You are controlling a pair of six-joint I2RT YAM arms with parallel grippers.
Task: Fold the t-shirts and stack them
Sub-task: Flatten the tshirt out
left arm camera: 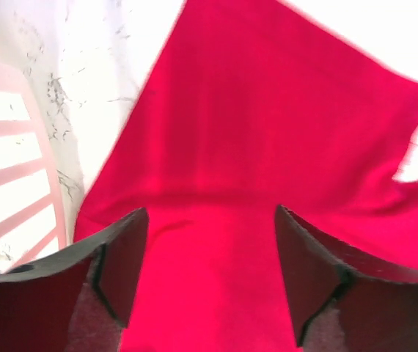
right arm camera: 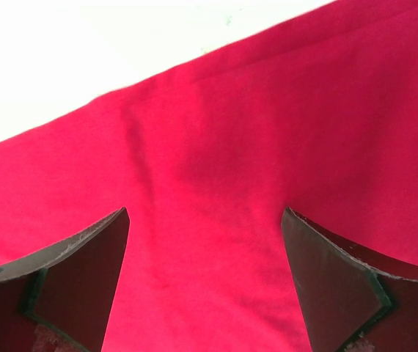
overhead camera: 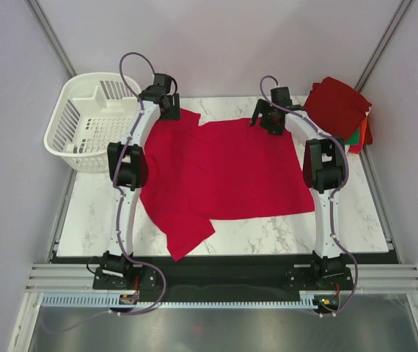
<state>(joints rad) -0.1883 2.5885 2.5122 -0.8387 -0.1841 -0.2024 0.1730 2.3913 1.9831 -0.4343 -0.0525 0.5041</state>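
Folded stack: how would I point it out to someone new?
In the top view, go to the far right corner of the marble table. The stack sits there, dark red on top, green and orange edges peeking out at its right. Unlike the bright red shirt spread flat mid-table, it is a compact folded pile.

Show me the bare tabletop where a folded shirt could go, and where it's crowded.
Bare marble table shows right of the right arm, nearer than the folded t-shirts; left of the left arm, nearer than the basket; and thinly along the near edge. Crowded: the centre under the red t-shirt, both far corners.
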